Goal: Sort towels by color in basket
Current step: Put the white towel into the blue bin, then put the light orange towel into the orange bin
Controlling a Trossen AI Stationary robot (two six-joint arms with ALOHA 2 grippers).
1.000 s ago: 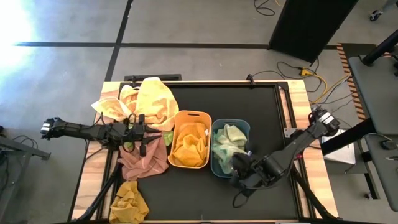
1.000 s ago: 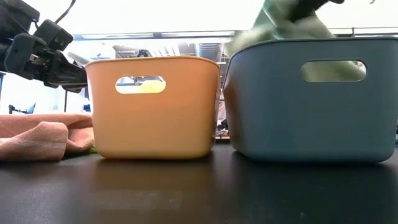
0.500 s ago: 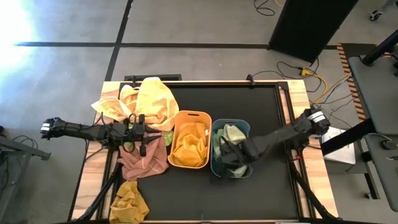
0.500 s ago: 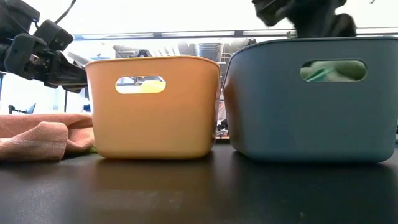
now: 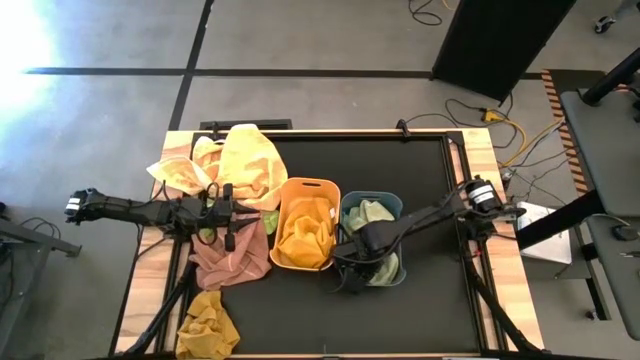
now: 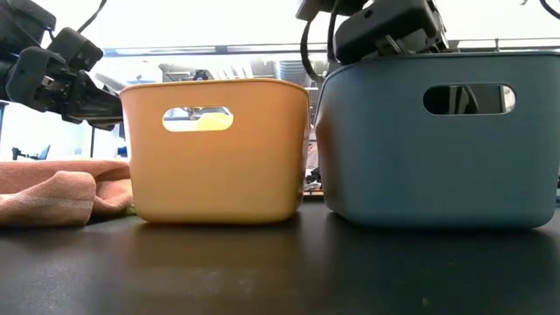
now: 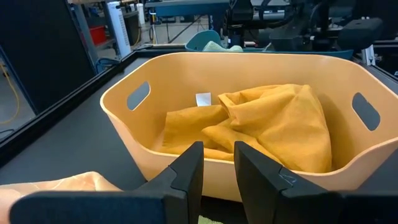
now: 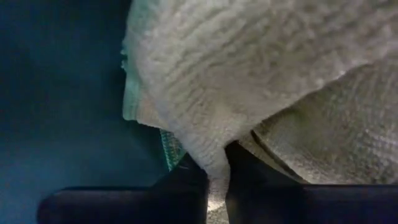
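Right pincer (image 5: pixel 352 262): down inside the blue tub (image 5: pixel 397 205), at the end nearest the orange tub (image 5: pixel 310 184), fingers together on a fold of pale green towel (image 8: pixel 261 81).
Left pincer (image 5: pixel 228 218): waiting just beside the orange tub on the side away from the blue tub, above the pink towel (image 5: pixel 232 262); fingers (image 7: pixel 186 171) slightly apart, nothing between them.
Risk, snag: if the right arm lifts before letting go, the pale green towel would likely ride back out of the blue tub.
Risk, shove: the right arm lies across the blue tub's rim, so a sideways pull could push it against the orange tub, which stands just beside it.
Sorted so far: mustard towel (image 5: pixel 305 228) in the orange tub, green towels (image 5: pixel 373 214) in the blue tub.
Unsorted: yellow towel (image 5: pixel 245 160) and pink towel on the tabletop (image 5: pixel 420 160) beyond the orange tub's far side; another mustard towel (image 5: pixel 207 325) at the near corner.
In the way: the left arm lies over the unsorted heap.
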